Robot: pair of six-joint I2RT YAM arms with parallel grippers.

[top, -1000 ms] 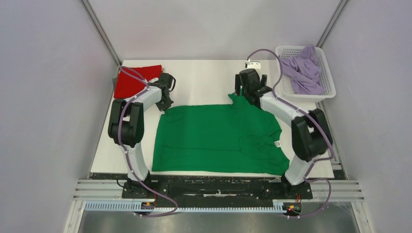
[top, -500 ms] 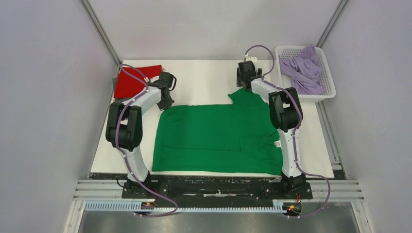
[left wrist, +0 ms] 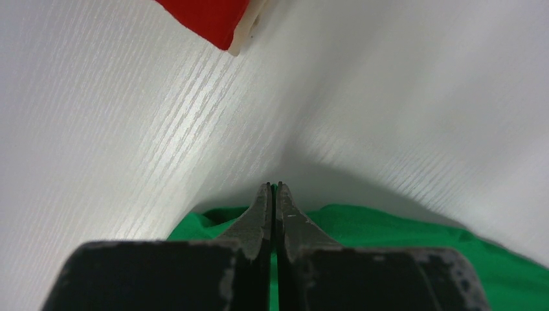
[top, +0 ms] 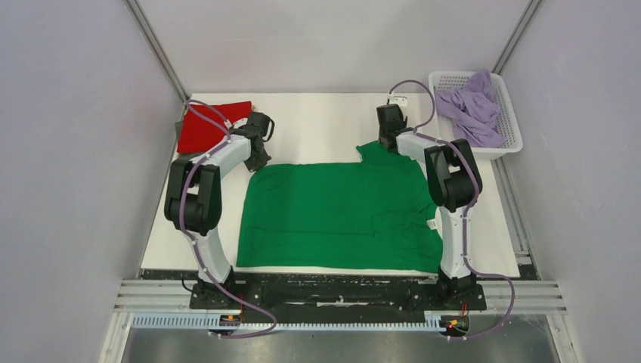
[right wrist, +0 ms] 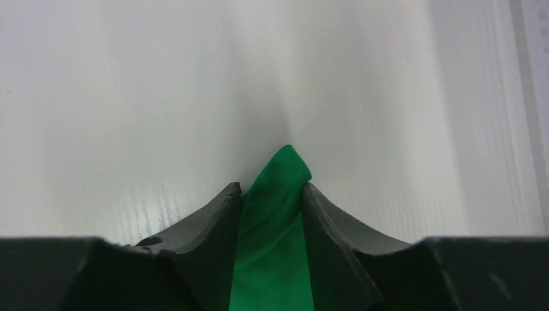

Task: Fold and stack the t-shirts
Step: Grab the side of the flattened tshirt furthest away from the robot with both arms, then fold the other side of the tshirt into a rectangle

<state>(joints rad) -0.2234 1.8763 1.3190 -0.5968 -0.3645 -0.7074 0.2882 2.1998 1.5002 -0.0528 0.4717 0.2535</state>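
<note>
A bright green t-shirt (top: 340, 215) lies spread flat on the white table, its white neck tag (top: 432, 224) near the right arm. My left gripper (top: 257, 162) sits at the shirt's far left corner. In the left wrist view it (left wrist: 273, 186) is shut, with a thin sliver of green cloth (left wrist: 388, 227) pinched between the fingers. My right gripper (top: 387, 144) is at the far right sleeve. In the right wrist view its (right wrist: 272, 188) fingers press both sides of a raised green fold (right wrist: 272, 259). A red t-shirt (top: 208, 125) lies at the far left.
A white mesh basket (top: 514, 128) at the far right holds lavender t-shirts (top: 472, 110). Bare white table (top: 317, 125) stretches beyond the green shirt between the grippers. Grey walls close in on both sides.
The right arm swung in over the shirt's right side, its gripper settled on the far sleeve edge, and its jaws closed from wide open onto the cloth. The left arm stayed put.
</note>
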